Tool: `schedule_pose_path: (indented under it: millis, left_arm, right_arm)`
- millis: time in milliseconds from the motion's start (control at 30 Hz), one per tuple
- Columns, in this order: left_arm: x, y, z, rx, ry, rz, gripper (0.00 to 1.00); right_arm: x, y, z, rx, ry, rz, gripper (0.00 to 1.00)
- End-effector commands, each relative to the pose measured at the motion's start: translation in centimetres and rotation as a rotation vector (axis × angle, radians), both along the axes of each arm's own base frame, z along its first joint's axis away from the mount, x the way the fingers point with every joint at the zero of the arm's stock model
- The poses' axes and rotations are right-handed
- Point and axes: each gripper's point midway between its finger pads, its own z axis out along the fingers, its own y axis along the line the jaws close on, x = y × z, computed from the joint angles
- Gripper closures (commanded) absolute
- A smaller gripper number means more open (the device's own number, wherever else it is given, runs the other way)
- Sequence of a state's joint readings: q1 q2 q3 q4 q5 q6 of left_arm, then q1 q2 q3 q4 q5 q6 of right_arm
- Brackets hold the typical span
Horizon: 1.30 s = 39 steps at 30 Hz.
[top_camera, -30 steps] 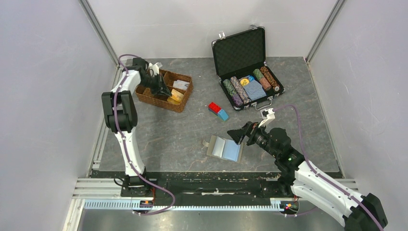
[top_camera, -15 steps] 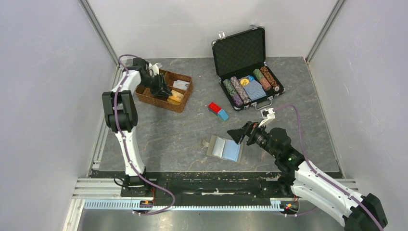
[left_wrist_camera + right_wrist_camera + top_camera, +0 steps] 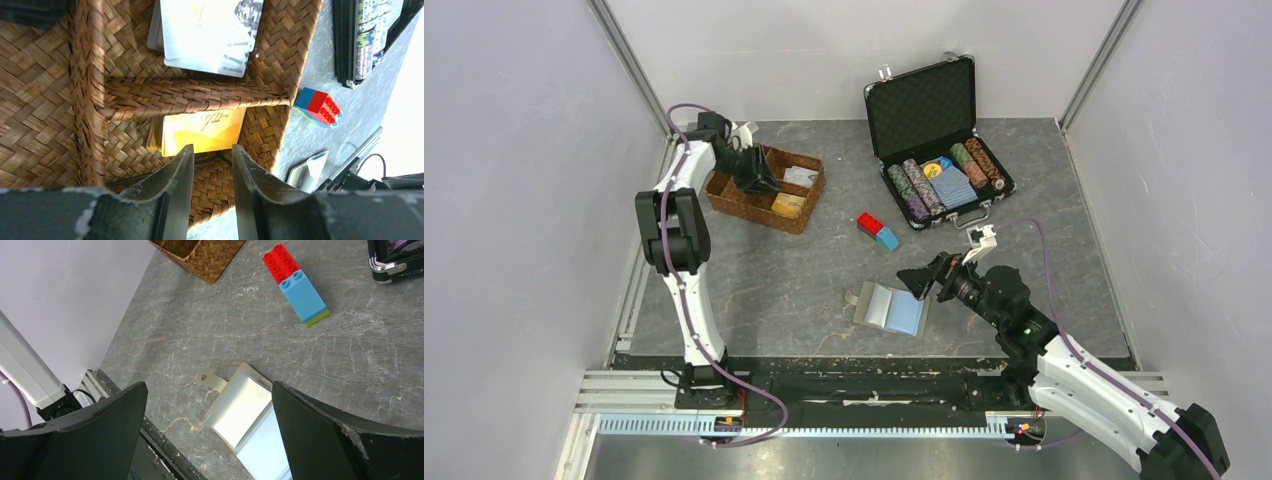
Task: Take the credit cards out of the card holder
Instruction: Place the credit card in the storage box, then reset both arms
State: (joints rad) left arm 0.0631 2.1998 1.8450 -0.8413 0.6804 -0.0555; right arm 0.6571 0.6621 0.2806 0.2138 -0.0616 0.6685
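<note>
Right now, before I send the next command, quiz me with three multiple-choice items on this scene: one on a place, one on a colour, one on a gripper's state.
1. Where does the orange-gold card lie?
A. in the card holder
B. in a compartment of the wicker tray
C. in the right gripper

2. What colour is the right half of the open card holder?
A. red
B. black
C. light blue

3. How is the right gripper?
A. open, holding nothing
B. shut on the card holder
C. shut on the orange-gold card

Key:
1 B: the left wrist view shows it flat on the tray's woven floor.
2 C: in the top view the holder's right half is light blue.
3 A: its fingers stand wide apart, with nothing between them but the holder lying below.
</note>
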Motion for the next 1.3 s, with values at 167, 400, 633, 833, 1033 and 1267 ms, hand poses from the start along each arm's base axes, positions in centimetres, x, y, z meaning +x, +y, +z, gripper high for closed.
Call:
schedule_pose_path:
  millis: [167, 400, 633, 833, 1033, 1267]
  left_arm:
    - [0.7, 0.0, 5.1, 0.013, -0.057, 0.082, 0.54]
    - [-2.9, -3.1, 10.5, 0.006, -0.178, 0.059, 0.44]
    - [-9.6, -6.9, 15.4, -0.032, -0.325, 0.003, 0.0]
    - [-16.3, -8.0, 18.2, -0.107, -0.45, -0.034, 0.0]
    - [-22.5, -8.6, 20.8, -0.236, -0.618, -0.063, 0.0]
    - [-26.3, -8.6, 20.3, -0.313, -0.71, -0.062, 0.0]
  right_arm:
    - [0.5, -1.1, 2.5, -0.039, -0.062, -0.042, 0.02]
    - [1.6, -4.3, 2.9, -0.241, -0.086, -0.158, 0.02]
    - [1.7, -6.8, 6.2, -0.323, -0.16, -0.236, 0.02]
    - [1.2, -8.4, 7.5, -0.344, -0.137, -0.288, 0.02]
    - [0.6, -8.2, 8.2, -0.314, -0.149, -0.272, 0.02]
    - [0.4, -8.3, 7.5, -0.312, -0.135, -0.269, 0.02]
